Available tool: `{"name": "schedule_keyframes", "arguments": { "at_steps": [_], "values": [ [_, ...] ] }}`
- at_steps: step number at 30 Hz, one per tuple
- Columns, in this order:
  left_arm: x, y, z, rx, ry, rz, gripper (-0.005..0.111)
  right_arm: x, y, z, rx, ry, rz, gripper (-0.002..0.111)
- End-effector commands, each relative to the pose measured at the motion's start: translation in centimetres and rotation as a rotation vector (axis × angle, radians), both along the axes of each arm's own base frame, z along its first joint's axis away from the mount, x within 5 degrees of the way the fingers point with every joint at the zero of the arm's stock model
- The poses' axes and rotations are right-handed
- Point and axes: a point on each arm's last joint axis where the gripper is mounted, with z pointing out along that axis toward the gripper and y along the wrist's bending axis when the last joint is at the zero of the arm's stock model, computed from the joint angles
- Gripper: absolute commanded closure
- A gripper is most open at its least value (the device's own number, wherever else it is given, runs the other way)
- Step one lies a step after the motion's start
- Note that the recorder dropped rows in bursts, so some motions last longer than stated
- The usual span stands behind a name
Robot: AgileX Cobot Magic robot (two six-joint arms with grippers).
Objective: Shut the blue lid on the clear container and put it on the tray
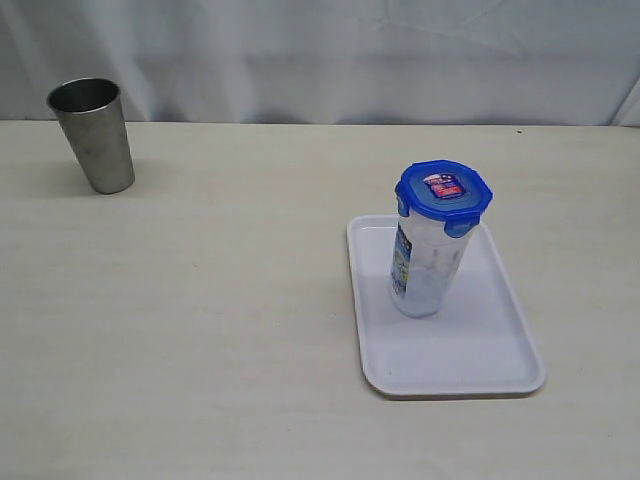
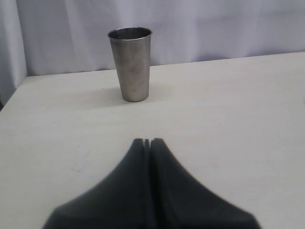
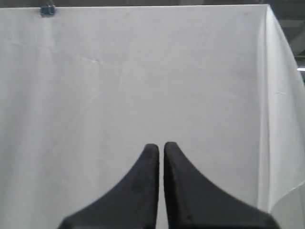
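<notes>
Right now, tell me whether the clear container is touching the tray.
Touching. The exterior view shows the clear container standing upright, its base resting on the tray inside the rim.

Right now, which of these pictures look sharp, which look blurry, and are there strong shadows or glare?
Exterior view: soft even light, a faint shadow beside the steel cup, no harsh glare on the clear container. Left wrist view: cup sharp, left gripper a blurred dark shape near the lens. Right wrist view: right gripper soft-edged against plain white cloth.
</notes>
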Motion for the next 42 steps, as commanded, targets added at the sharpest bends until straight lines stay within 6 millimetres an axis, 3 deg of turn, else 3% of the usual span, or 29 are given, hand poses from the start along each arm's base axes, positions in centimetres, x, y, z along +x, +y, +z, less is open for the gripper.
{"name": "schedule_keyframes", "arguments": {
  "at_steps": [1, 6, 14, 21, 24, 29, 31, 42],
  "values": [
    [0.0, 0.0, -0.1, -0.008, -0.003, 0.002, 0.107, 0.5, -0.1, -1.0, -0.024, 0.01, -0.074, 0.104],
    [0.0, 0.0, -0.1, -0.008, -0.003, 0.002, 0.107, 1.7, -0.1, -3.5, -0.043, 0.09, -0.08, 0.104],
    [0.0, 0.0, -0.1, -0.008, -0.003, 0.002, 0.107, 3.9, -0.1, -10.8, -0.062, 0.361, -0.07, 0.104],
    [0.0, 0.0, -0.1, -0.008, -0.003, 0.002, 0.107, 4.2, 0.1, -12.9, -0.08, 0.585, -0.039, 0.104],
    [0.0, 0.0, -0.1, -0.008, -0.003, 0.002, 0.107, 4.0, 0.2, -14.7, -0.08, 0.782, -0.028, 0.104],
    [0.0, 0.0, -0.1, -0.008, -0.003, 0.002, 0.107, 3.9, 0.0, -14.9, -0.083, 0.806, -0.048, 0.104],
    [0.0, 0.0, -0.1, -0.008, -0.003, 0.002, 0.107, 3.9, 0.3, -14.9, 0.007, 0.806, -0.001, 0.104],
    [0.0, 0.0, -0.1, -0.008, -0.003, 0.002, 0.107, 3.9, 0.3, -15.1, -0.033, 0.83, -0.008, 0.104]
  ]
}}
